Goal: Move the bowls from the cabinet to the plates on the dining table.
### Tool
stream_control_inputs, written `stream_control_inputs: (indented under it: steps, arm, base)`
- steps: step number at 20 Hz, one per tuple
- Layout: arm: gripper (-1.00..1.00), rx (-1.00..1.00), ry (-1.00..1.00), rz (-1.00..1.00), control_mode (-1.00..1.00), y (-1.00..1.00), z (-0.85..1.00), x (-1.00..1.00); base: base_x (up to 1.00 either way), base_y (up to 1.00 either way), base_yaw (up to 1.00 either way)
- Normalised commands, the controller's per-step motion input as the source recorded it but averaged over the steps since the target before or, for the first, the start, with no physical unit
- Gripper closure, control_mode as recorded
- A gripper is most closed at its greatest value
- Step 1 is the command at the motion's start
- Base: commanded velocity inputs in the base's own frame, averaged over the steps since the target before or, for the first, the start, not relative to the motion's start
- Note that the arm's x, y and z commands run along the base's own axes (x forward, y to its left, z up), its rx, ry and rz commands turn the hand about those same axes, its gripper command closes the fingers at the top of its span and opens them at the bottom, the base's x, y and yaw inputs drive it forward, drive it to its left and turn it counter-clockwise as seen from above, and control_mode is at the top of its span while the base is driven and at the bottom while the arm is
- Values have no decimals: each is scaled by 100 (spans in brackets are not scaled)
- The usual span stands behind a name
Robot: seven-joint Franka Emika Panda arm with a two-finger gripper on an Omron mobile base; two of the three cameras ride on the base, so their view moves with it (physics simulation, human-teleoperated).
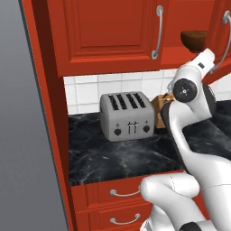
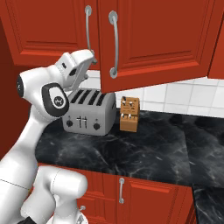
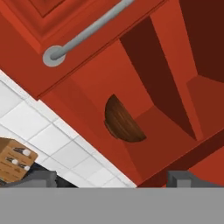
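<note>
Brown bowl (image 3: 121, 122) sits on the cabinet (image 3: 175, 70) shelf at centre frame; we approach, gripper (image 3: 111, 179) spread open, empty, next reaching in.

brown bowl (image 3: 122, 122): seen whole | knife block (image 3: 13, 159): cut by edge

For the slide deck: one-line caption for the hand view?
Open gripper faces the open cabinet, brown bowl on its shelf.
</note>
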Motion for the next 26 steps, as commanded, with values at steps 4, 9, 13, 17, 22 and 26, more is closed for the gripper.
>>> stream_control_inputs:
  steps: [4, 9, 13, 17, 22, 26]
  arm:
    - [-100, -8, 0, -3, -100, -36, 0, 0]
    - [-100, -1, 0, -6, -100, -43, 0, -13]
    - [-100, 0, 0, -8, -100, -52, 2, -26]
    - [-100, 0, 0, -11, -100, -62, 6, -39]
    - [-100, 4, -2, -16, -100, -79, 1, -61]
    - [-100, 8, -5, -17, -100, -88, 0, -63]
  base:
    - [0, 0, 0]
    - [0, 0, 0]
    - [0, 0, 0]
    - [0, 0, 0]
    - [0, 0, 0]
    - [0, 0, 0]
